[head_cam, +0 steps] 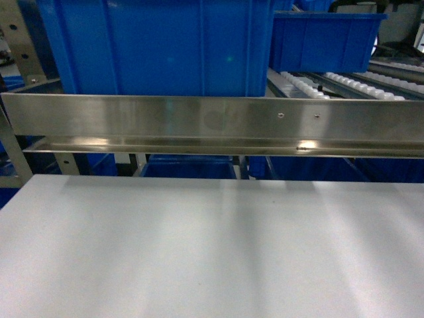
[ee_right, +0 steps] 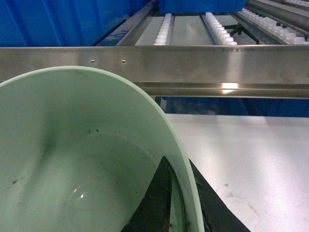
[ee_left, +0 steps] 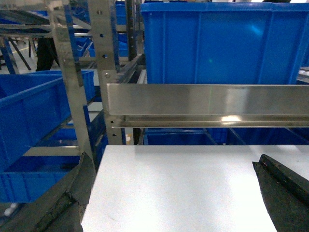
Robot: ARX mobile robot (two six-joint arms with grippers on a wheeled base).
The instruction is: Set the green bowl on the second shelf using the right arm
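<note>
two blue bins are sitting up on the shelf in the head view, a big one (head_cam: 159,46) dead ahead and a smaller one (head_cam: 324,41) further back to the right on the white rollers (head_cam: 311,86). a long steel rail (head_cam: 212,122) is running across the front edge of that shelf, right above the white table (head_cam: 212,252), so it's standing between the table side and the roller lane.

the green bowl (ee_right: 82,159) is filling most of the right wrist view, tilted so you're looking into its deep inside. the right gripper (ee_right: 181,203) is pinching the bowl's rim, one dark finger (ee_right: 157,203) lying inside the wall and the other pressing on the outside. the bowl is hanging over the table, just in front of the rail, with the open roller lane beyond it and the big bin off to the left.

the left gripper (ee_left: 174,193) is hovering over the table's left edge with its jaws spread wide and nothing between them; only the two dark fingertips (ee_left: 282,193) are poking into the bottom corners. more blue bins (ee_left: 29,111) are stacking up on the rack to its left, behind a steel upright (ee_left: 72,82).

neither arm is showing in the head view.
</note>
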